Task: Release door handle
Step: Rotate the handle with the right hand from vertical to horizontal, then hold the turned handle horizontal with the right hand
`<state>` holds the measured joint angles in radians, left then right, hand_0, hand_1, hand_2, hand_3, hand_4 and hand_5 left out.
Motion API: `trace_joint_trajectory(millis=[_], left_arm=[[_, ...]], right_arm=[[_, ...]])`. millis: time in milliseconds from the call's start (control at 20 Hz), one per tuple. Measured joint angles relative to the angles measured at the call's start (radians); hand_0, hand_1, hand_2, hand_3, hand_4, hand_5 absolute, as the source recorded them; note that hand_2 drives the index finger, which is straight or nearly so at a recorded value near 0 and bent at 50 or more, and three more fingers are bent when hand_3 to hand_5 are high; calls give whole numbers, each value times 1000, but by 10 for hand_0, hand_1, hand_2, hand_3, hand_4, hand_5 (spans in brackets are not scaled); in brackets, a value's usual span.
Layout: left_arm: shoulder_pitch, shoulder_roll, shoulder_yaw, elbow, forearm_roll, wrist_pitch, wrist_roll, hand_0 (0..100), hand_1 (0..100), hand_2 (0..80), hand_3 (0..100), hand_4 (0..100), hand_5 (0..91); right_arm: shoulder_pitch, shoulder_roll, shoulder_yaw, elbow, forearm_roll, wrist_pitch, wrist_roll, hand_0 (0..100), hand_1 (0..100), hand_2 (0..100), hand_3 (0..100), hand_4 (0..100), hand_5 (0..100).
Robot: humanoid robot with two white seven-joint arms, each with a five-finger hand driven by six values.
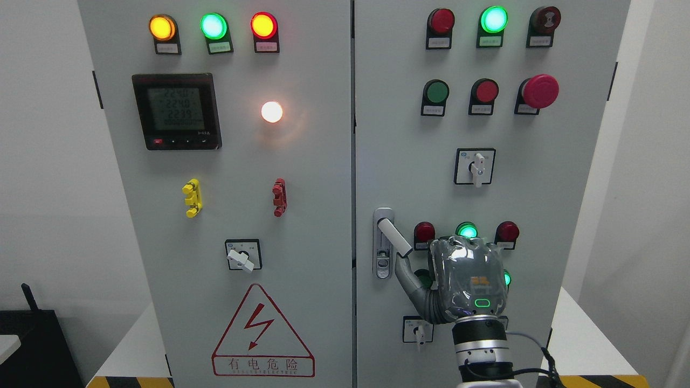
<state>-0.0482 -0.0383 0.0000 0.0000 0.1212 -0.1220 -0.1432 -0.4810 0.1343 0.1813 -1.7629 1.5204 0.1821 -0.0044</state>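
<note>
Item: my right hand (468,280), raised from the bottom edge right of centre, back of the palm toward the camera. The thumb (408,277) reaches up and left, its tip just under the free end of the handle (394,235). Whether thumb and handle touch, I cannot tell. The other fingers are hidden behind the palm, so I cannot tell if the hand is closed or loose.

Item: handle, pale lever on the right door (539,215), close to the centre seam, swung out and tilted down to the right from its lock plate (383,258).

Item: selector switch (416,330) beside my wrist; red, green and red lamps just above my hand.

Item: higher on the right door, a rotary switch (475,166), a row with a green button, a red button and a red mushroom button (540,91), then top lamps.

Item: left door (312,215), bearing a warning triangle (262,334), a switch, yellow and red clips, a meter (177,111), a lit white lamp and three top lamps.
</note>
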Motion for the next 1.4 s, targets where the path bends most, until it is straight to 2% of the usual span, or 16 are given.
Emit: trace_joint_trajectory(millis=[1400], left_arm=[[-1,0,0,0,0,-2,0,120,389,0,0,0,0]], right_arm=[[-17,-5,-15,-8,-6,0,2,493,173,954,1000,936,935]])
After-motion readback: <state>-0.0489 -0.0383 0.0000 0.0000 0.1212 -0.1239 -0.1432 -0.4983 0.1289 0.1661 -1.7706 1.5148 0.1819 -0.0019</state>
